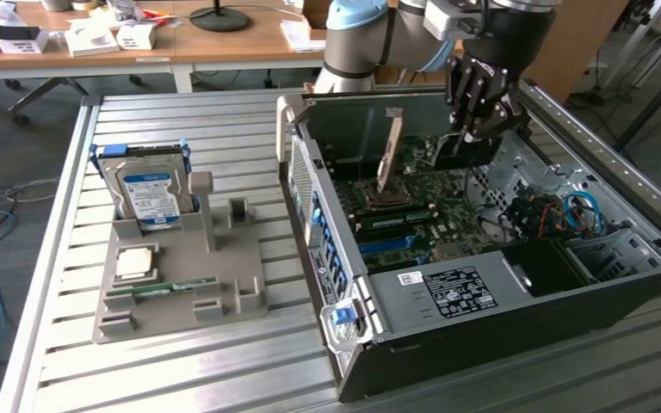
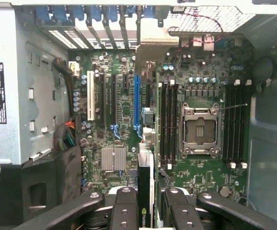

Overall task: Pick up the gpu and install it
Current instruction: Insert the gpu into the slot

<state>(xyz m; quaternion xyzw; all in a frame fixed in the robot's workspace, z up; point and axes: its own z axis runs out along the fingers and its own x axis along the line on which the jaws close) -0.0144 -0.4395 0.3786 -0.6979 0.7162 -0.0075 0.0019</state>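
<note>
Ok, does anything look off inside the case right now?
Nothing spilled or damaged. The gpu, on edge in the hand over the motherboard, shows its bracket leaning slightly in the exterior view.

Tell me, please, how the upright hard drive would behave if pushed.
The hard drive looks rigid and boxy, probably heavy for its size. Standing upright, it might tip, though the grey holder braces its base.

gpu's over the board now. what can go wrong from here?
1. The gpu, gripped edge-on by the gripper, looks slightly to one side of the blue slot; pushed down like that, it might miss the slot.
2. Its bracket sits close to the rear slots of the case and could snag there.
</note>
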